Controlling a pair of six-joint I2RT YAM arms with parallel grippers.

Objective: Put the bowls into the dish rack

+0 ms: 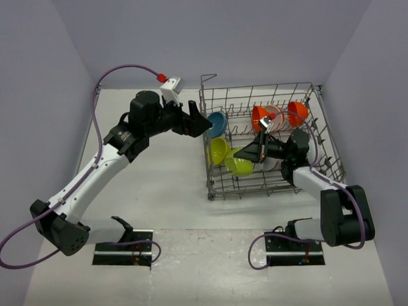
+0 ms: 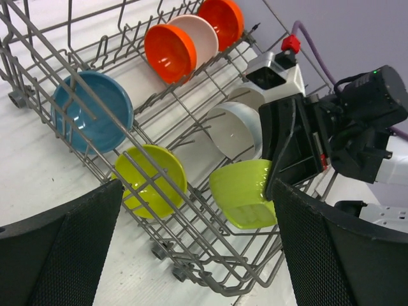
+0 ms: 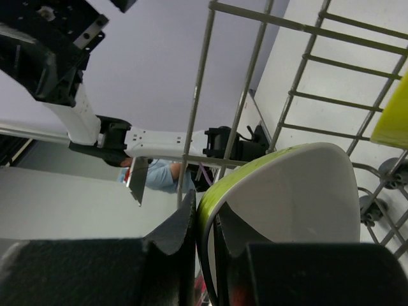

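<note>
The grey wire dish rack (image 1: 258, 189) stands at the table's right. In it a blue bowl (image 1: 218, 123), a round yellow-green bowl (image 1: 218, 151), two orange bowls (image 1: 259, 117) (image 1: 297, 111) and a pale bowl (image 1: 275, 113) lean on the tines. My right gripper (image 1: 245, 153) reaches inside the rack and is shut on the rim of a squarish yellow-green bowl (image 1: 240, 166) (image 3: 293, 191), seen from the left wrist as the green bowl (image 2: 245, 191) beside a white bowl (image 2: 234, 131). My left gripper (image 1: 204, 122) hangs open and holds nothing, just outside the rack's left wall by the blue bowl (image 2: 92, 111).
Bare white table (image 1: 159, 185) lies left of and in front of the rack. Grey walls close in the table on the left, back and right. Purple cables (image 1: 95, 121) loop off both arms. The rack's tall wire sides (image 3: 197, 95) surround my right gripper.
</note>
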